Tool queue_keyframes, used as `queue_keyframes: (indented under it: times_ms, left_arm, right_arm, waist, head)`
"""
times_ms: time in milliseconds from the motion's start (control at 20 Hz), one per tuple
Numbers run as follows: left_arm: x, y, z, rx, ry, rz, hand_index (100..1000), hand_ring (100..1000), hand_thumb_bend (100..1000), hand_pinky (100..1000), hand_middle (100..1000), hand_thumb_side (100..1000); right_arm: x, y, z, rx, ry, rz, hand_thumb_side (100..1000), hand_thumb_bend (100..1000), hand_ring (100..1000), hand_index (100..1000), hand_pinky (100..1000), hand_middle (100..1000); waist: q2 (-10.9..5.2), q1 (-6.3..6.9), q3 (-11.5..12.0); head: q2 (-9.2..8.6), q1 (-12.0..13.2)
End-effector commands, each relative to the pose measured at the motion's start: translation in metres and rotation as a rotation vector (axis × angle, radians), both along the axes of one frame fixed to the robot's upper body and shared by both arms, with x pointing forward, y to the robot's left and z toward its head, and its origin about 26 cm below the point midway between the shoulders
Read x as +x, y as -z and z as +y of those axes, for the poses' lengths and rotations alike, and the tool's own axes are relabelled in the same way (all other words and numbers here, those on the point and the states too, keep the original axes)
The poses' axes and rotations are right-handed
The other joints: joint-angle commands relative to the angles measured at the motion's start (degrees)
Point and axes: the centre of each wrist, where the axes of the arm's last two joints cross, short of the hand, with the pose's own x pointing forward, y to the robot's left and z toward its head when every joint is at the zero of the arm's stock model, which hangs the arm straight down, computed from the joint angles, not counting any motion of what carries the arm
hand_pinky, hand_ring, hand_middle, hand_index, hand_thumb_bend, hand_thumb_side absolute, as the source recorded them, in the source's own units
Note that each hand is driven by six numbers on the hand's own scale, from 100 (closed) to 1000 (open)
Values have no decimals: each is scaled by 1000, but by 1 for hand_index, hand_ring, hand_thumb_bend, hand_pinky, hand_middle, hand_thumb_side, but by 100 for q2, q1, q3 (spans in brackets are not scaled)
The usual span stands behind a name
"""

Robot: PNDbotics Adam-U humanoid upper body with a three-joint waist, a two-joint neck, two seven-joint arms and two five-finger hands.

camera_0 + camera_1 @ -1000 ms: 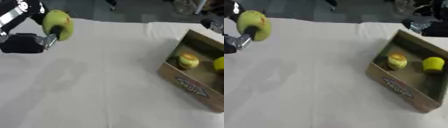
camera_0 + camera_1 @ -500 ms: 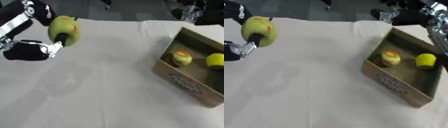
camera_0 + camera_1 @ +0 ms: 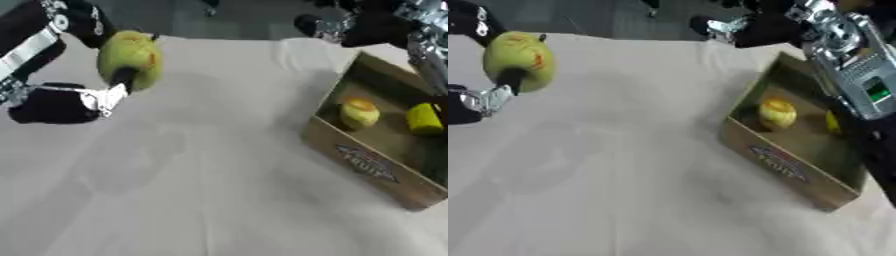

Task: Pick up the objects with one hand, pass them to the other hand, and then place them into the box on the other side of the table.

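Note:
My left hand [image 3: 61, 104] is at the upper left, above the table, shut on a yellow-green apple [image 3: 131, 59] with a faint red blush; a dark finger [image 3: 121, 80] crosses its front. The open cardboard box [image 3: 367, 162] stands at the right and holds a yellow-red fruit [image 3: 359, 113] and a yellow fruit [image 3: 424, 119]. My right arm [image 3: 846, 55], silver and black, comes in from the right over the box. Its hand [image 3: 741, 27] shows dark and blurred beyond the box's far corner, well apart from the apple.
A white cloth [image 3: 210, 190] covers the table between the apple and the box. The table's far edge runs along the top, with dark floor behind it.
My right arm has come into view from the upper right and now reaches over the box. The left hand has carried the apple a little toward the middle. The camera has also shifted.

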Motion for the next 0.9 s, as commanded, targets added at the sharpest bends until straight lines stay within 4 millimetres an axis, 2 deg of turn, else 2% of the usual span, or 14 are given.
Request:
queue_keyframes:
  times_ms: [50,550,900]
  left_arm:
    - [-2,-8,-2,2,7,-53,528,619,100,686,579,285]
    - [-3,-8,-4,33,17,-160,526,627,100,690,587,252]
    - [2,-4,-4,35,17,-161,526,626,100,690,586,252]
  right_arm:
    - [-2,-10,7,-31,-21,-23,308,433,855,876,907,820]
    - [-1,-15,30,-31,-124,14,294,436,835,867,891,804]
    - [-6,-20,46,-16,-237,70,303,423,797,864,846,797]
  waist:
    - [-266,-30,2]
    - [-279,-35,0]
    - [-284,-26,-13]
  head:
    - [20,-20]
    - [24,-23]
    - [37,-20]
